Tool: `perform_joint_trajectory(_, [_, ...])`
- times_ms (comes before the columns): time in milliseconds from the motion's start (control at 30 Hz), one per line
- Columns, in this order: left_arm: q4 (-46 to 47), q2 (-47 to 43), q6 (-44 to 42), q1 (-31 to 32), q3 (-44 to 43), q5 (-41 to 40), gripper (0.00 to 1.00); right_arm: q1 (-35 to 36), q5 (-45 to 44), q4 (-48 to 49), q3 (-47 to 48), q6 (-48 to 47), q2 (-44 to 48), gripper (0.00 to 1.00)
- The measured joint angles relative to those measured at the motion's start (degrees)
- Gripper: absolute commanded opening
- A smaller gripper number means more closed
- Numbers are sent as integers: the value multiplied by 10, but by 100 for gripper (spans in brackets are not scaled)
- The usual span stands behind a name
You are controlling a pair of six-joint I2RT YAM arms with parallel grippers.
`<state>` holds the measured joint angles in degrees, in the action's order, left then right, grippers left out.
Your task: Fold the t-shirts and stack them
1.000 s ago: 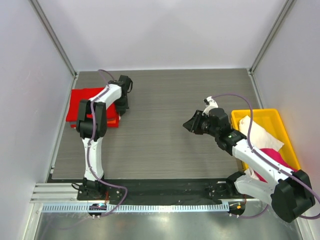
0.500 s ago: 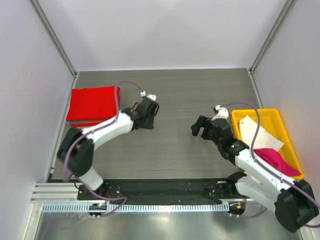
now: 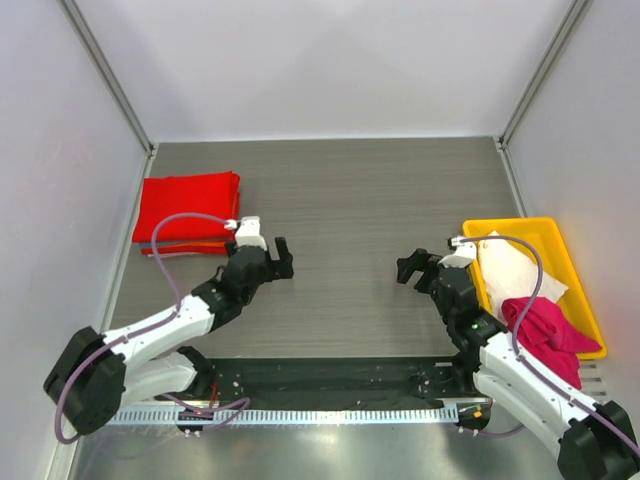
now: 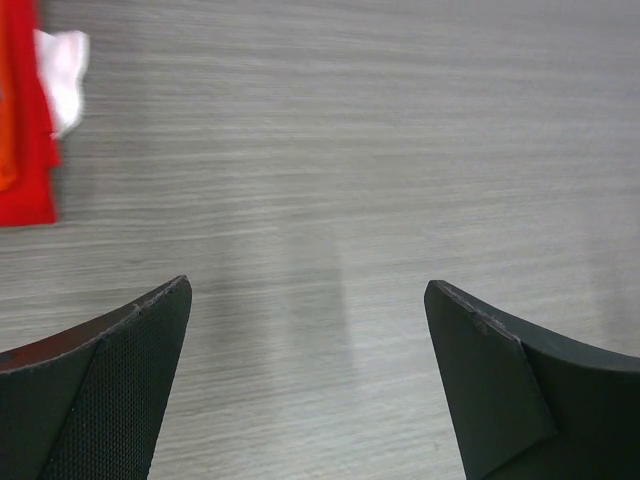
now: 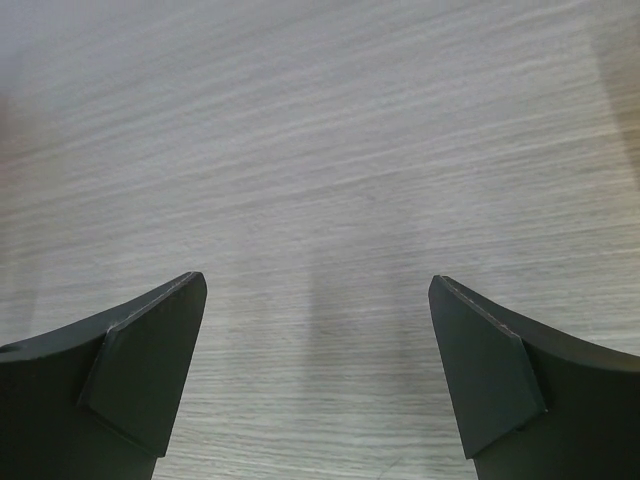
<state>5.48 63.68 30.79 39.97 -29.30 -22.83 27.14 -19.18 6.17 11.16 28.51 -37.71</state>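
Observation:
A folded bright red t-shirt lies at the table's far left on top of an orange one. Its red edge also shows at the left of the left wrist view. A white t-shirt and a crumpled magenta t-shirt lie in the yellow tray. My left gripper is open over bare table, right of the red stack. My right gripper is open too, just left of the tray, holding nothing.
The grey wood-grain table is walled in by white panels at the back and both sides. A black strip and a metal rail run along the near edge by the arm bases. A small white patch sits beside the red cloth.
The left arm drew back from the red stack toward the near edge and its gripper opened. The right arm also pulled back and lower, its gripper opening wide.

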Motion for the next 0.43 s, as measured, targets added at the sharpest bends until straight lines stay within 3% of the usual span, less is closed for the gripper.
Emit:
perform_joint_trajectory(133, [56,-50,19,0,62,-41,100,0,-3,21,-11,0,31,100])
perform_joint_trajectory(433, [111,-60,16,0,66,-47,100,0,-4,36,-13,0,24,99])
